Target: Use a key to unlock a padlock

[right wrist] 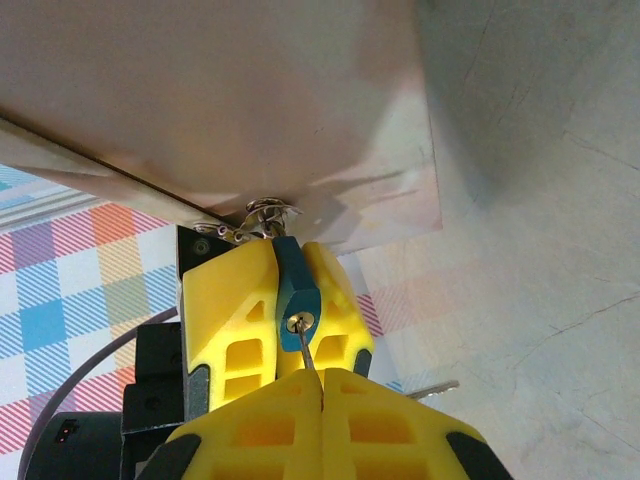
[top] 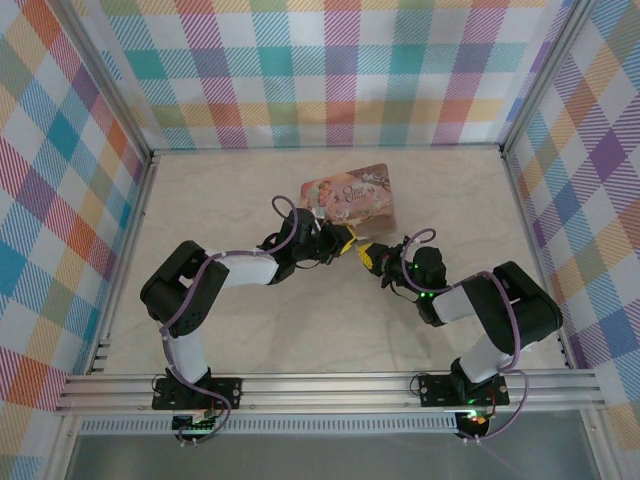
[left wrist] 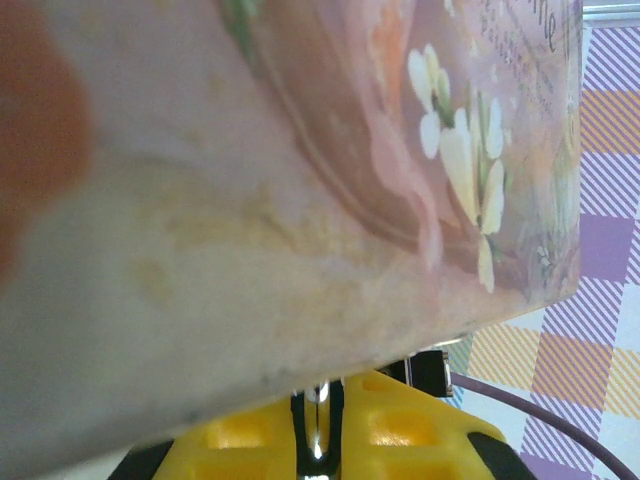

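The padlock, a small blue one, hung above the table near the middle of the workspace. It was clamped by its body between the yellow fingers of the left gripper, whose jaws stood nearly closed around it. A ring at the padlock's top joined it to the metal latch of a pink flowered box. The right gripper was squeezed fully shut on the key. The thin blade ran up from between its fingers to the keyhole in the padlock's face. The tip met the slot, though how deep it sat could not be told.

The step in hand looked like seating and turning the key. To do it well, the right arm would need to push straight along the blade's own line. The blade leaned a little off the keyhole's axis, so a small correction first would likely spare it from bending. Only once it was fully home should the wrist roll, and it should roll about the blade and not sweep sideways. The left gripper would have to hold firm against that twist, since a slipping body would waste the turn. The box might get in the way
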`<action>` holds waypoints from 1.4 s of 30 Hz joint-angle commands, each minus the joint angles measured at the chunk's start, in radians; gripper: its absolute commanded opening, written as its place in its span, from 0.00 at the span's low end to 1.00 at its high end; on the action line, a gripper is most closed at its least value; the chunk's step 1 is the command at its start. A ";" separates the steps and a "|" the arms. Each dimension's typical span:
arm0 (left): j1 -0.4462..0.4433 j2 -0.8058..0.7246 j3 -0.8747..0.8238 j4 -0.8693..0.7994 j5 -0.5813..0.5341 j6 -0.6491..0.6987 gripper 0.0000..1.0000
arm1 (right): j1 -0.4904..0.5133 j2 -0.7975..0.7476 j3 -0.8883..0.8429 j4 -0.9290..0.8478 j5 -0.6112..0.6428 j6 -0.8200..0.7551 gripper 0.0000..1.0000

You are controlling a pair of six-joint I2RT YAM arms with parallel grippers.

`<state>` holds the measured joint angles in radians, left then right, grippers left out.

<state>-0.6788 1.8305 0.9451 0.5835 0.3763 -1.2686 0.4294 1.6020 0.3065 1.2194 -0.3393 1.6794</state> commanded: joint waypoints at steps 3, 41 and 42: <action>-0.025 -0.034 -0.001 0.128 0.119 -0.032 0.05 | -0.013 0.053 0.004 0.099 0.047 0.045 0.00; -0.041 -0.070 0.035 -0.104 0.115 0.099 0.01 | -0.026 0.087 0.112 -0.056 -0.030 0.033 0.18; -0.038 -0.079 0.040 -0.141 0.100 0.113 0.02 | -0.031 0.073 0.108 -0.081 -0.040 0.017 0.20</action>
<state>-0.6792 1.8271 0.9474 0.5167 0.3676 -1.2095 0.4179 1.6939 0.3859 1.1809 -0.3882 1.7500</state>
